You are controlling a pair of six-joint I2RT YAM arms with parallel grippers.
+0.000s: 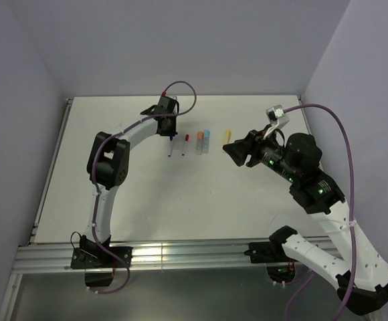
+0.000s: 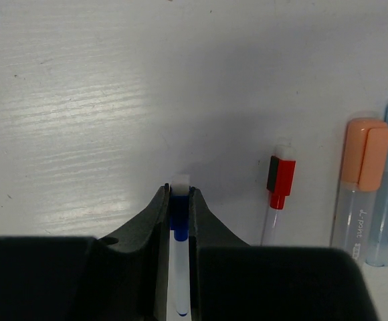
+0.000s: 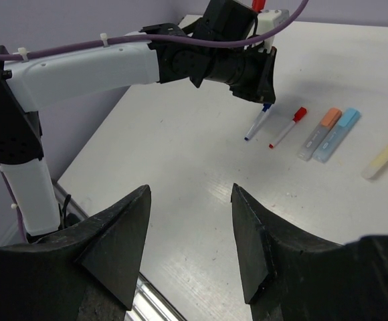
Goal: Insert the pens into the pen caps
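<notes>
Between the left jaws sits a blue pen (image 2: 179,221) (right jaws parted).

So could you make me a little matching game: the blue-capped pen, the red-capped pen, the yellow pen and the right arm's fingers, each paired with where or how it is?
Things:
1. blue-capped pen
2. red-capped pen
3. yellow pen
4. right fingers

Places or states:
A. open, holding nothing
B. lying loose next to the orange-capped pen
C. clamped between the left fingers
D. lying alone at the row's right end

Pairs: 1-C, 2-B, 3-D, 4-A
</notes>
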